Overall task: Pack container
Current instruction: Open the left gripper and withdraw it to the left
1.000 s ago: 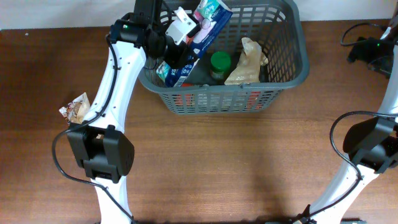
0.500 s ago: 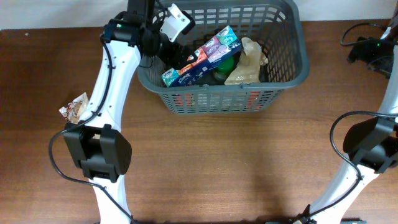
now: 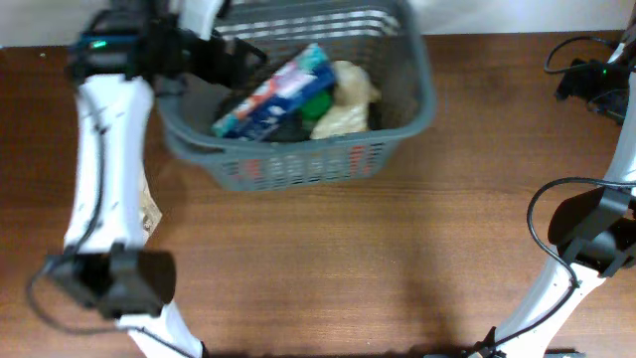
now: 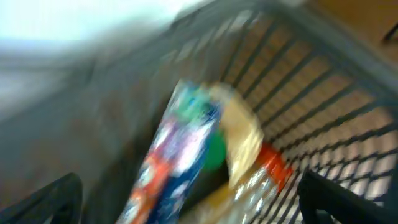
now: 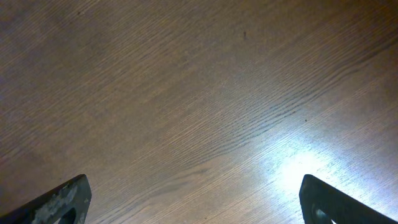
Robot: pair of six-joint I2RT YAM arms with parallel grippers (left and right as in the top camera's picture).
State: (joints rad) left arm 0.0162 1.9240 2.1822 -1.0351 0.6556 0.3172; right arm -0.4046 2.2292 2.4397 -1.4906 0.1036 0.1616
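The container, a dark grey slotted basket, stands at the back of the table, blurred by motion. Inside lie a long blue box, a green-lidded item and a beige bag. My left gripper hangs over the basket's left part, open. In the left wrist view its fingers stand wide apart above the blue box, beige bag and lattice wall. The right gripper is open over bare wood, holding nothing.
A small snack packet lies on the table at the left, partly behind my left arm. The right arm stands at the right edge, with cables at the back right corner.
My left gripper has opened and let go of the blue box, which now lies flat in the basket. Basket and left arm have shifted left. The right arm is still.
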